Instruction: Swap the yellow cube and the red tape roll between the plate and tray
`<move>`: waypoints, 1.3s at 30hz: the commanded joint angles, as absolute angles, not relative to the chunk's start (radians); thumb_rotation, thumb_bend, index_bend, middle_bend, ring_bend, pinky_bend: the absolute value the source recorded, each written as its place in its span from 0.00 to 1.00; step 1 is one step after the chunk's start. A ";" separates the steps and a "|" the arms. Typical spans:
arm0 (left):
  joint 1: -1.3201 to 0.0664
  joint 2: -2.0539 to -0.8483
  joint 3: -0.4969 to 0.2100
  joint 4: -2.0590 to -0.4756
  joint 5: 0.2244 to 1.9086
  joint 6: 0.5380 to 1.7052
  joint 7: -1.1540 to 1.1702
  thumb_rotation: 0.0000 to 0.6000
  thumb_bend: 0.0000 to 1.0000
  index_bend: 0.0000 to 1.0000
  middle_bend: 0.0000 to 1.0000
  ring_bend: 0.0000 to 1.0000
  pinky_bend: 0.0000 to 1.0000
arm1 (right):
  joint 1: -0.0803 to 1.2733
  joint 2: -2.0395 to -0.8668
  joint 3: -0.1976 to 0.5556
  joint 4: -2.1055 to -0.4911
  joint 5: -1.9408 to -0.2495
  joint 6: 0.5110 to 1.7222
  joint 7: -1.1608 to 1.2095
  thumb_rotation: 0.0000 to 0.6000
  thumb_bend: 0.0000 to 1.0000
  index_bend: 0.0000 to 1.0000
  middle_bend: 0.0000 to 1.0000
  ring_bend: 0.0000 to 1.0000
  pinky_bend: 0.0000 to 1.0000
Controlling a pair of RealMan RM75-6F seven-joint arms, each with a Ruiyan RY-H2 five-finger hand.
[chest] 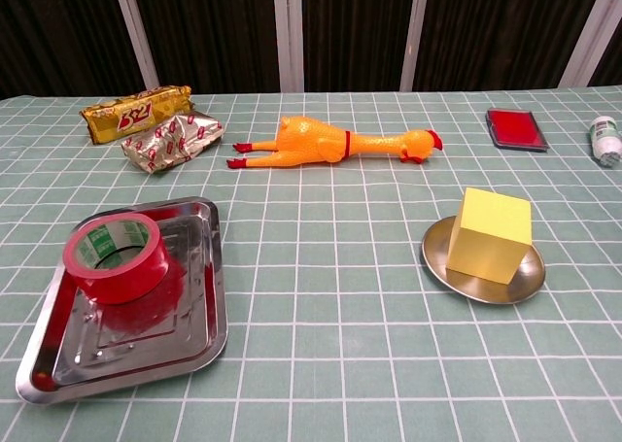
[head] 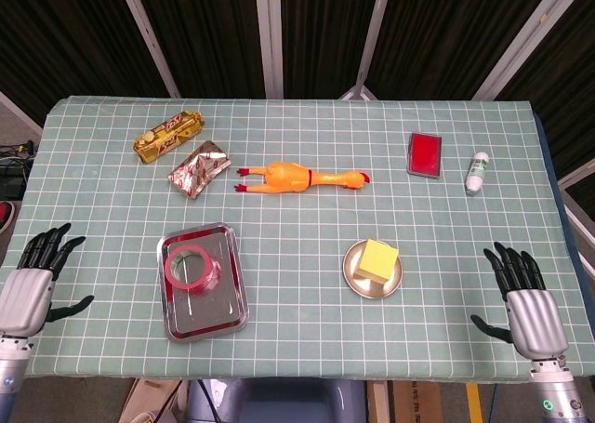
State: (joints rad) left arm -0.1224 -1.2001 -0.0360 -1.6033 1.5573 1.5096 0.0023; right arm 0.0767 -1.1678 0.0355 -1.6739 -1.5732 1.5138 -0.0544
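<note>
Scanning the bench [head: 307, 349] from left to right. Left hand [head: 30, 279] hovers at the near left edge, seen only in the head view; fingers [head: 48, 246] are spread apart and hold nothing, thumb out to the side. It is well apart from every object.

Far left of the green checked cloth: a gold snack bar [head: 168, 136] lying at an angle, and just beside it, nearer, a crumpled silver-and-red wrapper [head: 198, 169]; whether the two touch cannot be told.

Near left: a rectangular steel tray [head: 221, 313] with the red tape roll [head: 190, 264] lying flat inside it, in the far part of the tray. The chest view shows the roll's [chest: 117, 256] green-printed inner core facing up, and the tray rim [chest: 199, 345] around it.

Centre, farther back: a rubber chicken [head: 299, 177] lying on its side along the bench, feet to the left, head to the right.

Right of centre, near: a round metal plate [head: 357, 276] carrying the yellow cube [head: 377, 259], which sits on the plate slightly turned to the grid. The chest view shows the cube [chest: 493, 234] covering much of the plate [chest: 439, 257].

Far right: a flat red case [head: 424, 153], then a small white bottle [head: 477, 172] with a green label, lying on its side near the edge.

Right hand [head: 527, 305] hovers at the near right edge, head view only; fingers [head: 509, 266] are extended and apart, holding nothing, well apart from the plate.
</note>
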 commanded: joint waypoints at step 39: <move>-0.110 -1.177 -0.059 -1.628 1.492 1.502 -0.016 1.00 0.08 0.17 0.00 0.00 0.07 | 0.507 -1.482 0.204 -1.845 -0.903 1.119 -0.545 1.00 0.00 0.01 0.00 0.00 0.00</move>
